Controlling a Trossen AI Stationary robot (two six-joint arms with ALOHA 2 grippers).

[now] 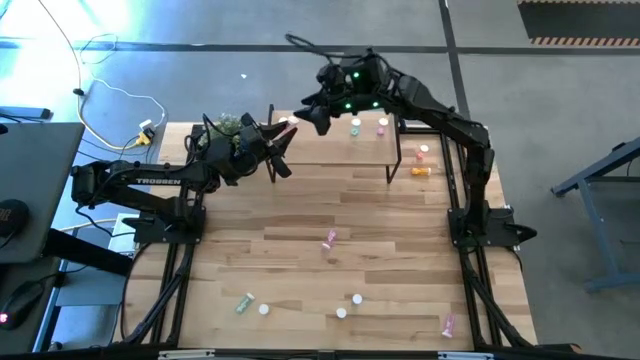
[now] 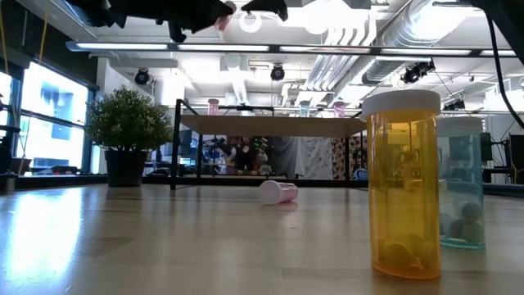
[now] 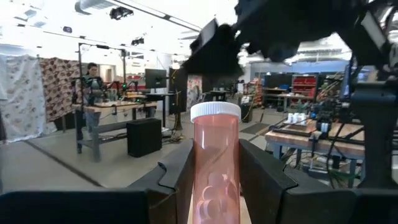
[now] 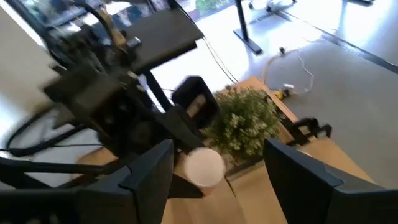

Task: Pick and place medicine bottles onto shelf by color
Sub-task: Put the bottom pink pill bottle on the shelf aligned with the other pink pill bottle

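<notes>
- Three bottles [image 1: 368, 126] stood on the shelf [image 1: 340, 150]; several others lay scattered on the table [image 1: 300, 250].
- Left gripper [image 1: 283, 140] clamped a pink bottle [image 3: 214, 168] beside the shelf's end.
- Right gripper [image 1: 312, 112] hovered above it, fingers spread, empty.

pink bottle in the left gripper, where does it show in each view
High view: the pink bottle sits at the left gripper tip, at the shelf's left end.
Low view: top edge, a pink patch among the dark grippers.
Left wrist view: centre, upright between the fingers.
Right wrist view: only its pale cap, between the open right gripper's fingers.
Shared landmark: the potted plant, in all but the left wrist view.
</notes>
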